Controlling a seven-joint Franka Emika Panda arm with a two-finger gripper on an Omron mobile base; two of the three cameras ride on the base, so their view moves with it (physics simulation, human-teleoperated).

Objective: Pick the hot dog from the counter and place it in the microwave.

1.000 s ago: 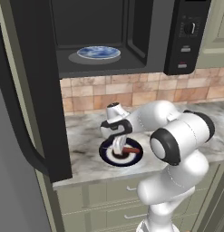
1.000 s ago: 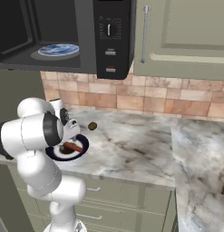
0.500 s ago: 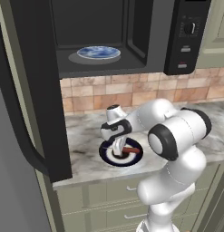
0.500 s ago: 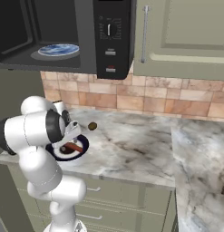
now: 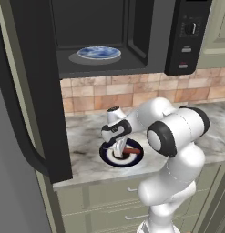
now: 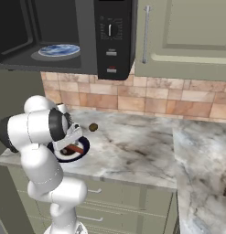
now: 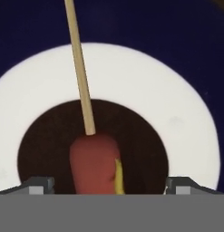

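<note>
With its jaws spread wide either side of the hot dog (image 7: 93,165), the gripper (image 5: 119,149) hangs over the plate (image 5: 104,156) near the counter's (image 5: 86,168) front edge, and closing off-centre could roll the sausage aside or catch its stick (image 7: 79,68).

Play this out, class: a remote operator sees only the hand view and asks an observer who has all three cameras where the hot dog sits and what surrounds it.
Operator: The hot dog lies between my pincer tips. What is it on?
Observer: A dark-rimmed plate on the counter.
Operator: Is the microwave ready?
Observer: Its door is open, with a blue plate inside.
Operator: Anything nearby?
Observer: A small brown ball lies on the counter beyond the plate.
</note>
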